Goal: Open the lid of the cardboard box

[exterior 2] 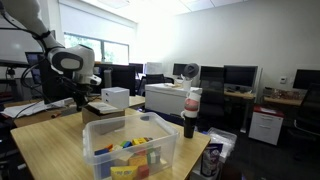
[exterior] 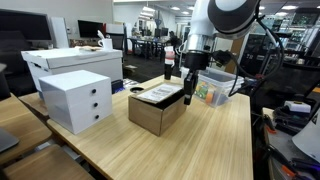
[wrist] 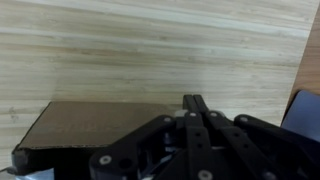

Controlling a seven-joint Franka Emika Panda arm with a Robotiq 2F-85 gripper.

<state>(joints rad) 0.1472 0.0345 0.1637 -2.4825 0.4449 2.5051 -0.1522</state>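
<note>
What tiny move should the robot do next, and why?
Probably slide the end effector toward the edge of the lid to hook it: the lid is still shut on the box, and the end effector hangs shut beside it.

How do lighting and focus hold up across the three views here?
In an exterior view, even ceiling light shows the cardboard box and its lid clearly; in an exterior view, bright windows backlight the arm, leaving it shadowed; in the wrist view, focus is soft, the fingers a dark blur over the pale table.
</note>
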